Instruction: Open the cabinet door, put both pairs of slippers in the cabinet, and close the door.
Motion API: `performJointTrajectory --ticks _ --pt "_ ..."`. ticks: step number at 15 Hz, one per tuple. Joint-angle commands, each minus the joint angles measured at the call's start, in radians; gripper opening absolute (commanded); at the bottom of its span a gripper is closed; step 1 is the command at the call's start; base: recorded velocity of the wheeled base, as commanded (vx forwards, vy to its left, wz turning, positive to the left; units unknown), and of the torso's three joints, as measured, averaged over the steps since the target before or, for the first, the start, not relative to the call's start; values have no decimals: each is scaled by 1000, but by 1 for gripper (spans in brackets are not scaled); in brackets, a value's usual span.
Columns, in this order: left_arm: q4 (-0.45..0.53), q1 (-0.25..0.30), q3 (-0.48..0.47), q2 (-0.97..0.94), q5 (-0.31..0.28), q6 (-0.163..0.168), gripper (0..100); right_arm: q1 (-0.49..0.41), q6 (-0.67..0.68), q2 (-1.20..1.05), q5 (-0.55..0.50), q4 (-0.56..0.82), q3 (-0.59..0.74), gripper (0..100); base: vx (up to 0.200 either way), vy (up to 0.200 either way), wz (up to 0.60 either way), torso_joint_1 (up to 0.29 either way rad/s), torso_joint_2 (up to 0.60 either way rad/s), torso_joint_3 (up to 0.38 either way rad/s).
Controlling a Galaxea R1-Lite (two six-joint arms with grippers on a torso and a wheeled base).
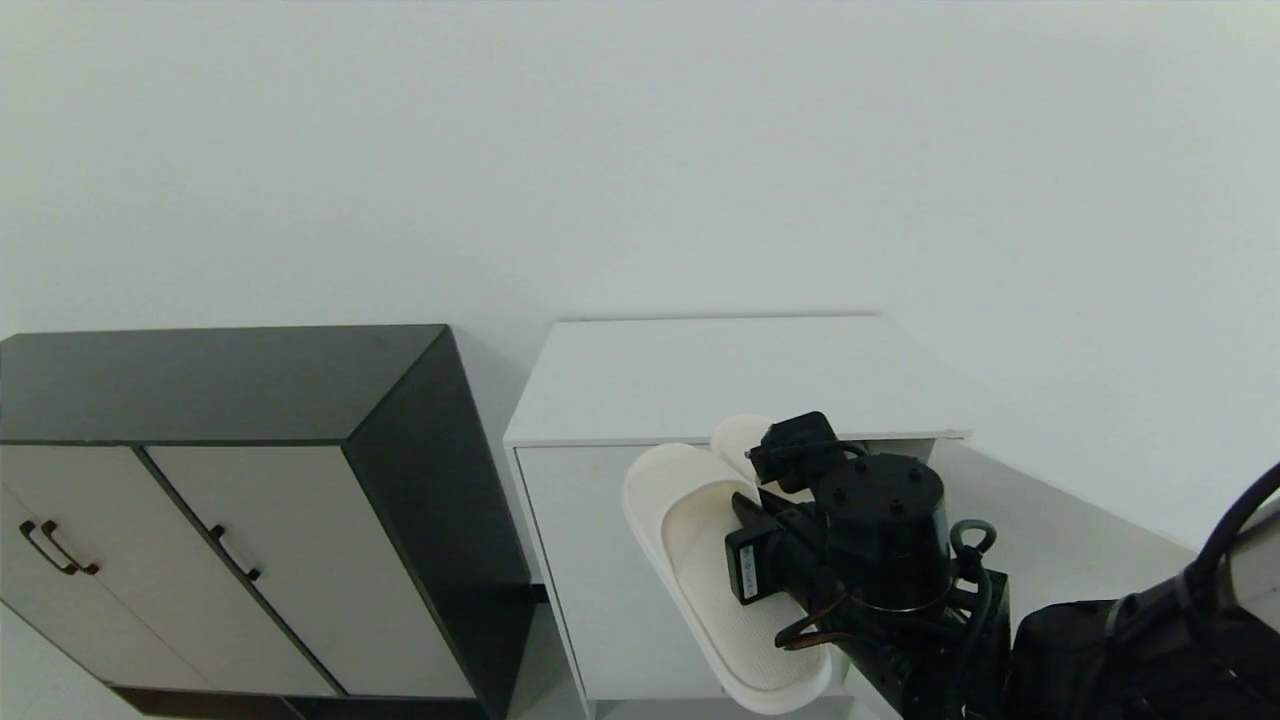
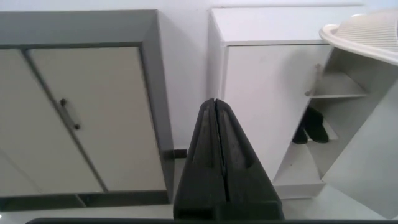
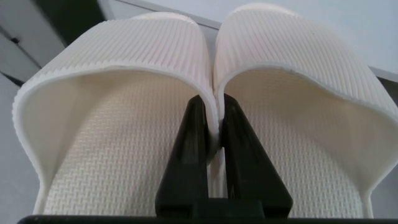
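A pair of cream slippers (image 1: 700,560) hangs in front of the white cabinet (image 1: 700,380), held side by side. My right gripper (image 1: 745,505) is shut on their touching inner edges, and the wrist view shows its black fingers (image 3: 193,143) pinching the cream slippers (image 3: 124,124) between the two straps. The white cabinet (image 2: 273,74) has its right door (image 2: 373,155) swung open. A pair of black slippers (image 2: 311,127) lies on a lower shelf inside. My left gripper (image 2: 216,124) is shut on nothing and stays back from the cabinet fronts.
A black cabinet (image 1: 220,380) with grey doors (image 1: 250,560) and dark handles stands left of the white one, a narrow gap between them. The open white door (image 1: 1060,520) juts toward me on the right. A plain wall is behind.
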Motion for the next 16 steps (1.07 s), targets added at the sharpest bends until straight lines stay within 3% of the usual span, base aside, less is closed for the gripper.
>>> performJointTrajectory --ticks 1,8,16 --pt "1 0 0 0 -1 0 0 2 0 2 1 0 1 0 0 -200 0 2 -2 2" --pt "0 0 0 0 1 0 0 2 -2 2 3 -36 13 0 0 -200 0 2 2 2" --pt "0 0 0 0 1 0 0 -4 -43 32 5 -103 42 0 0 0 0 0 0 0"
